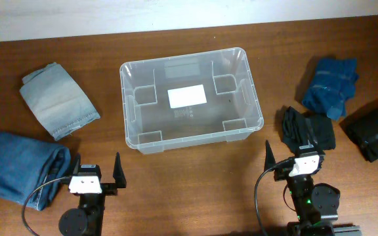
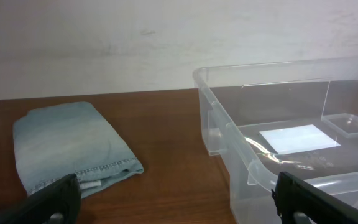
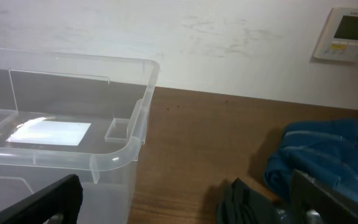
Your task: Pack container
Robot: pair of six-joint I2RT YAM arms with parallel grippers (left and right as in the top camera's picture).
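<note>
Overhead, the container (image 1: 189, 123) stands upright on the wooden table (image 1: 195, 196), ahead of both pairs of fingers. It is forward and to the right of the left gripper (image 1: 97, 162), and forward and to the left of the right gripper (image 1: 287, 156). A white label (image 1: 187, 96) shows on its floor.

Both grippers have their fingers spread wide apart. A folded light denim piece (image 1: 58, 98) lies well ahead of the left fingers, off to their left. A darker denim bundle (image 1: 18, 167) lies just beside the outer left finger.

A black garment (image 1: 307, 128) lies just ahead of the right gripper's outer finger — whether they touch, I cannot tell. A blue garment (image 1: 330, 85) lies farther ahead on that side, and a second black garment (image 1: 375, 130) lies farther out to the right.
</note>
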